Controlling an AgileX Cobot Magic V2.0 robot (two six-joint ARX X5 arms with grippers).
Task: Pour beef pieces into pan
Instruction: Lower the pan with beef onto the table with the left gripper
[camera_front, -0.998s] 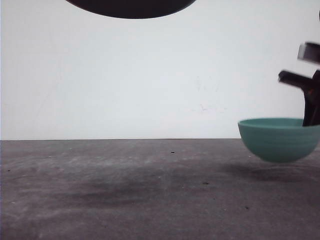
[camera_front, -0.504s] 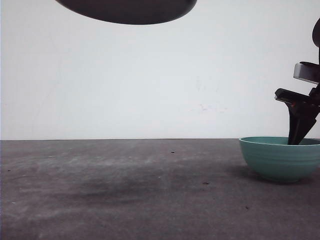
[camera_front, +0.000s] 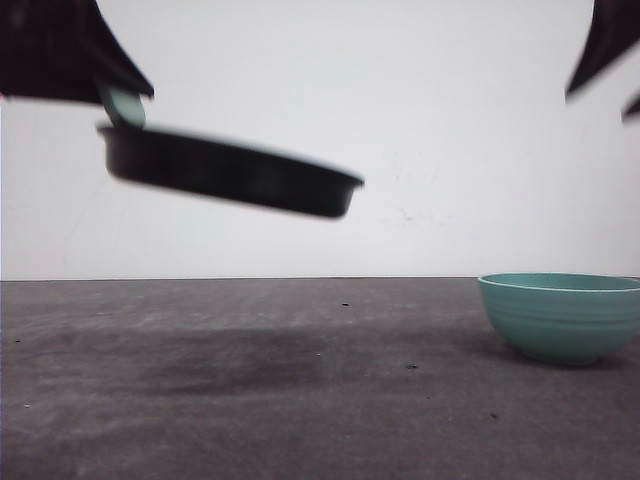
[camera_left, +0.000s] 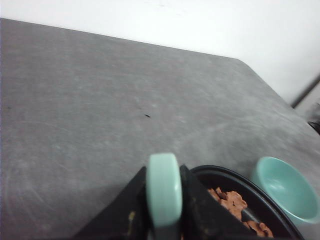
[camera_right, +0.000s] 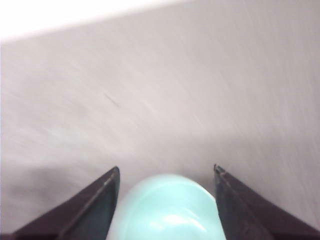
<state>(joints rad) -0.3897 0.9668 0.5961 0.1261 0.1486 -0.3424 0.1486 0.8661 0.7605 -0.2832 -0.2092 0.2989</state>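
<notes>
**Pan lowered, bowl set down: beef already in the pan**

Item 1, pan (camera_front: 230, 180): shallow, black, held in the air well above the counter (camera_front: 250, 400), tilted with its far rim dipping toward the bowl; half a second ago only its underside showed at the top of the front view, so it has come down and swung to my left side; blurred, so I judge it is moving.

Item 2, left gripper (camera_left: 162, 220): my fingers (camera_left: 197, 210) are clamped on the pan's mint-green handle (camera_left: 164, 192), one on each flank.

Item 3, beef pieces (camera_left: 232, 205): small orange-brown chunks lying inside the pan near the handle end; I judge the pour itself is done, with only setting the pan down remaining.

Item 4, bowl (camera_front: 562, 315): teal, ribbed, standing upright on the counter at my right; a second ago it hung clear of the surface with my right fingers on it; now it rests unheld; contents not visible from the front.

Item 5, right gripper (camera_right: 167, 200): fingers (camera_right: 95, 200) spread apart, holding nothing, raised above the bowl; the bowl sits below between them without contact; a dark part of the arm shows at the upper right of the front view.

Item 6, surface and room: grey counter, scuffed and streaked pale, a few dark specks; plain white wall (camera_front: 400, 120) behind; one rounded counter corner in the left wrist view.
</notes>
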